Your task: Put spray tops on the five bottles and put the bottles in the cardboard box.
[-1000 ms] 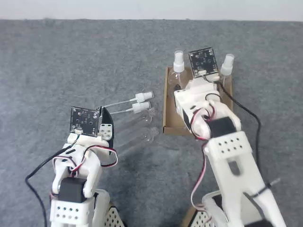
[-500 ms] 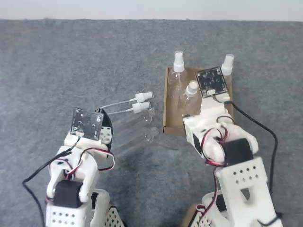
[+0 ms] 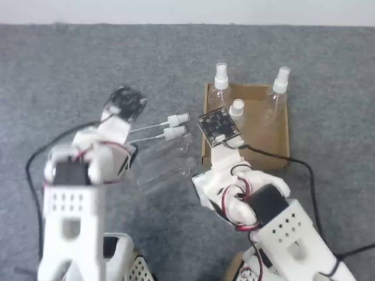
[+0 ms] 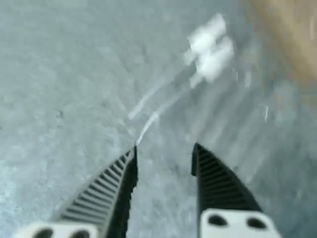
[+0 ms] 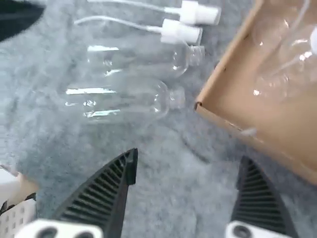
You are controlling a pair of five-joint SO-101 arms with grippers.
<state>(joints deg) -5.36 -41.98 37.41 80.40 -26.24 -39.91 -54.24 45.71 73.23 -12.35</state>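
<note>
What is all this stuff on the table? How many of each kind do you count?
Bottles with spray tops, in the box: 3
Bare bottles, lying beside the box: 2
Loose spray tops: 2
Cardboard box: 1
Total: 8

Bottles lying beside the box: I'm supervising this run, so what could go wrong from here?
The two uncapped bottles lie on their sides close together; the open right pincer may roll one or nudge its neighbour. The two spray tops lie side by side, so the open left pincer could snag both.
</note>
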